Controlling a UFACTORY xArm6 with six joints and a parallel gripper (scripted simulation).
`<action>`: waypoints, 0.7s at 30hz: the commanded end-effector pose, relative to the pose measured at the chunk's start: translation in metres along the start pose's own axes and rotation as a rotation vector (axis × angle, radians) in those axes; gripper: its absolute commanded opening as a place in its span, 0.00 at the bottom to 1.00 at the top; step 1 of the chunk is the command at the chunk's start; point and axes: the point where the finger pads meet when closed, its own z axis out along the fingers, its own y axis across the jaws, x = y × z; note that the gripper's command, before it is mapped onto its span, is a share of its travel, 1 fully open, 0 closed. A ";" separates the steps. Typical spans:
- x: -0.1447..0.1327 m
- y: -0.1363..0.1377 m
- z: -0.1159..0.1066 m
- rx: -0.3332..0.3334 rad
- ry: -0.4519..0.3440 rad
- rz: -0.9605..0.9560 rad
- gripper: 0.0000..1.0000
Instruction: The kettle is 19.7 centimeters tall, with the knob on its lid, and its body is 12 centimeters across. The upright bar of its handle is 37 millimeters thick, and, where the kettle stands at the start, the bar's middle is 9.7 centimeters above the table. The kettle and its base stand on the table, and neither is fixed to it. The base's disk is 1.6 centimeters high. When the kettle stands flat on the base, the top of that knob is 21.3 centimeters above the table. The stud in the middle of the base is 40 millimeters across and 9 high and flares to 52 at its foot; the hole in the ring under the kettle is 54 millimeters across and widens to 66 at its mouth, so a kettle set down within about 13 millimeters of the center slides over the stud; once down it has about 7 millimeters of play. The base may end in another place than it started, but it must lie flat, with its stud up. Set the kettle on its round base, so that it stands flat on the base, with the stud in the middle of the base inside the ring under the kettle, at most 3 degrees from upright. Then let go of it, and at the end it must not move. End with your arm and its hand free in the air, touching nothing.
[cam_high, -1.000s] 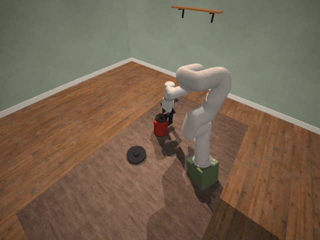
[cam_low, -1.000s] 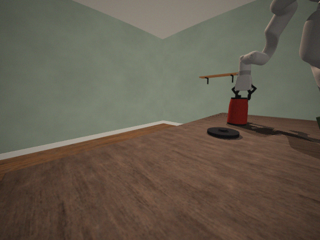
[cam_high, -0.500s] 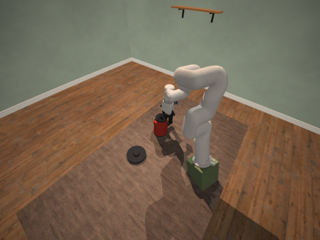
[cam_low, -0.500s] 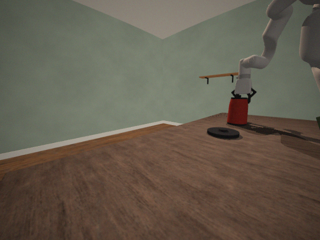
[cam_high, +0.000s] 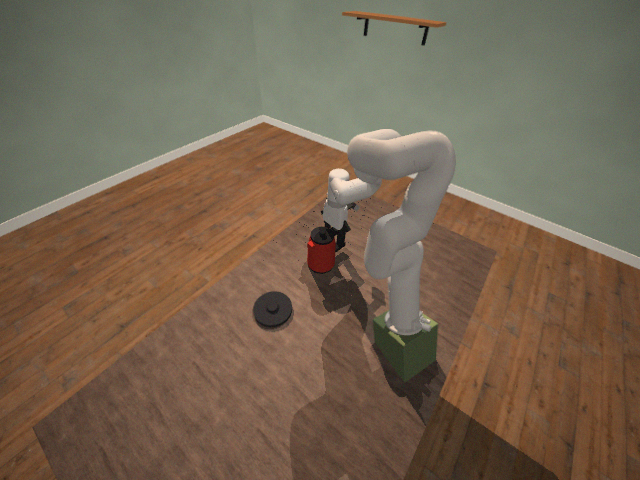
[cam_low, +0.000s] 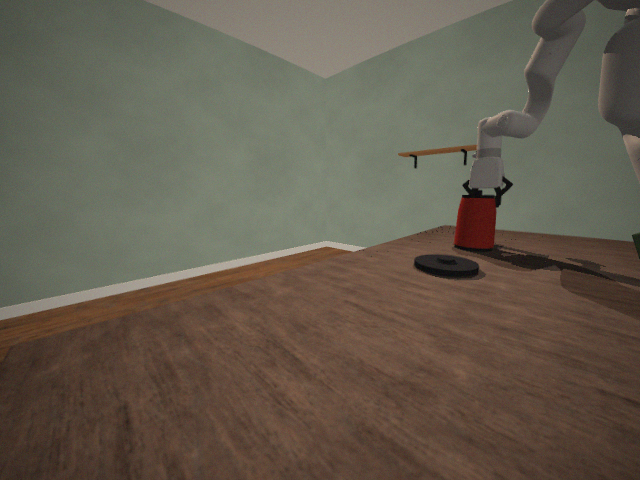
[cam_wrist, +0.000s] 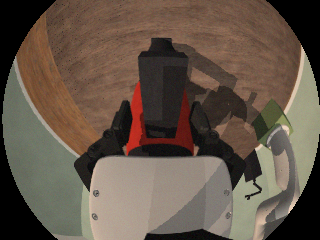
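The red kettle (cam_high: 321, 256) (cam_low: 475, 223) (cam_wrist: 136, 124) stands upright on the dark table (cam_high: 196, 392) (cam_low: 289, 372), apart from its base. Its black handle bar (cam_wrist: 162, 83) is on the side towards the arm. The round black base (cam_high: 272, 308) (cam_low: 446, 265) lies flat, stud up, in front of and to the left of the kettle in the top view. My gripper (cam_high: 338, 236) (cam_low: 485, 198) (cam_wrist: 161, 109) points down over the top of the kettle's handle. It is open, with one finger on each side of the bar, and it holds nothing.
The arm stands on a green block (cam_high: 408, 347) at the right of the table. A wooden shelf (cam_high: 393, 19) (cam_low: 436, 151) hangs on the far wall. The table's far edge runs just behind the kettle.
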 end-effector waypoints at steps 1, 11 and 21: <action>0.000 -0.001 -0.001 0.003 0.001 0.000 0.81; 0.000 -0.001 -0.001 0.003 0.001 0.000 0.81; 0.000 -0.001 -0.001 0.003 0.001 0.000 0.00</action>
